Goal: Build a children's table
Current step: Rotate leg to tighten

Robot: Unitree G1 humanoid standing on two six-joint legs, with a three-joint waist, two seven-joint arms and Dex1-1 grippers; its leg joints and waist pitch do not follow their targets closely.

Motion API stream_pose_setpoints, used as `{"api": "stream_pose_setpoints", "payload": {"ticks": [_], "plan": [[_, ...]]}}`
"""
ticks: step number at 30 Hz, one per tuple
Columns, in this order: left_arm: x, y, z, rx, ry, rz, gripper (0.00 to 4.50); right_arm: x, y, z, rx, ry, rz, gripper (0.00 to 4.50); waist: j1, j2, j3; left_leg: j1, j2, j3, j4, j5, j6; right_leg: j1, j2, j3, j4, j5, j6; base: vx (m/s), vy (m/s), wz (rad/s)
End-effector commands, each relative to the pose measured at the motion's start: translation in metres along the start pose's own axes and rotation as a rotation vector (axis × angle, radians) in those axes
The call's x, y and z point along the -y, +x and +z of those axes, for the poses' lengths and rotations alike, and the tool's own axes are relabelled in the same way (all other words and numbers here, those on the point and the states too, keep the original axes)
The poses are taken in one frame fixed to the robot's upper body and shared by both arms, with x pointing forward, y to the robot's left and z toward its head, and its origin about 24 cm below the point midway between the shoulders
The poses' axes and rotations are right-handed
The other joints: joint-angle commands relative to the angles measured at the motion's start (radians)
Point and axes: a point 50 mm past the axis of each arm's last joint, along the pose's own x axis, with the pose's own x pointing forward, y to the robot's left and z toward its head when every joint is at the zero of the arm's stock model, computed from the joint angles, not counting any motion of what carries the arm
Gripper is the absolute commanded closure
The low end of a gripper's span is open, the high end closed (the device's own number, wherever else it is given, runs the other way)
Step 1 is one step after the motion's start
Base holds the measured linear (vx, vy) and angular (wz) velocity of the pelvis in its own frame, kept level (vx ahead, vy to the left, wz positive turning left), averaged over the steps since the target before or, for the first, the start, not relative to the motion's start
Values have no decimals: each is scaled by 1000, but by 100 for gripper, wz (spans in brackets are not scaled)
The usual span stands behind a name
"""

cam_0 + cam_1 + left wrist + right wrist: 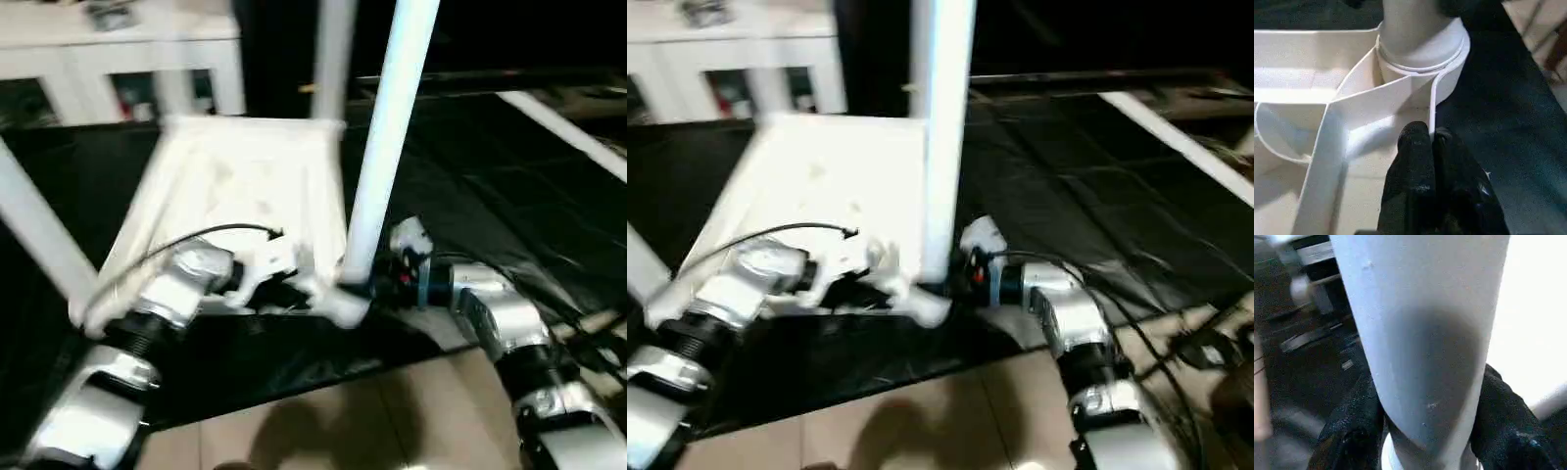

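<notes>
Silver forearms flank the near-right corner of the upturned white plastic tabletop (245, 186) on black sheeting; right gripper (1425, 431) straddles the upright white tapered leg (387, 147) low, fingers touching, while left gripper (1429, 147) pinches the rim shut.

Both head views were pretty smeary with motion blur, edges soft all over. The white tabletop (245, 186) blew out to glare against the dark sheeting. Light seemed to come from above. In the right wrist view the leg (1420, 333) had a grey shadow low down, background overexposed.
</notes>
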Motion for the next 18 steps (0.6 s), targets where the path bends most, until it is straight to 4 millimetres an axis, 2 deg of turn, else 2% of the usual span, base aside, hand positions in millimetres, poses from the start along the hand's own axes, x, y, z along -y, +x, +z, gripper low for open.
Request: {"api": "stream_pose_setpoints", "payload": {"ticks": [1,2,4,7,8,11,14,16,18], "plan": [[7,31,23,82,-30,31,450,-8,26,-10,-42,63,-121,250,0,1,-56,4,13,-9,-83,-359,-24,43,-40,34,-100,-517,-126,0,0,0],[7,37,28,92,-56,56,450,-9,33,-10,-41,69,-169,250,-9,-1,-54,2,11,-11,-82,-366,-28,43,-39,31,-104,-550,-112,0,0,0],[7,45,33,103,-86,88,450,-9,41,-8,-37,83,-233,252,-17,0,-53,5,6,-13,-79,-381,-30,39,-40,24,-117,-613,-85,0,0,0],[7,57,43,119,-127,146,450,-7,54,-4,-37,104,-376,255,-33,4,-54,8,3,-17,-79,-396,-26,37,-36,18,-124,-618,-75,0,0,0],[7,60,46,123,-131,155,450,-7,58,-3,-31,108,-390,255,-38,5,-57,6,3,-18,-80,-399,-20,40,-35,16,-125,-600,-76,0,0,0],[8,65,53,132,-142,173,450,-9,65,1,-27,112,-434,255,-41,7,-59,5,6,-15,-86,-381,-3,40,-32,22,-120,-507,-105,0,0,0],[7,64,54,129,-142,187,450,-11,67,1,-14,113,-436,255,-44,6,-60,4,7,-11,-87,-382,5,43,-30,26,-114,-452,-131,0,0,0],[7,62,52,124,-139,192,450,-12,66,0,-12,114,-431,201,-44,7,-60,4,8,-11,-88,-377,9,44,-31,28,-112,-431,-142,0,0,0],[6,60,50,119,-135,192,450,-13,65,-1,-10,114,-420,201,-41,7,-61,6,8,-7,-87,-365,13,43,-32,31,-111,-408,-154,0,0,0]]}}
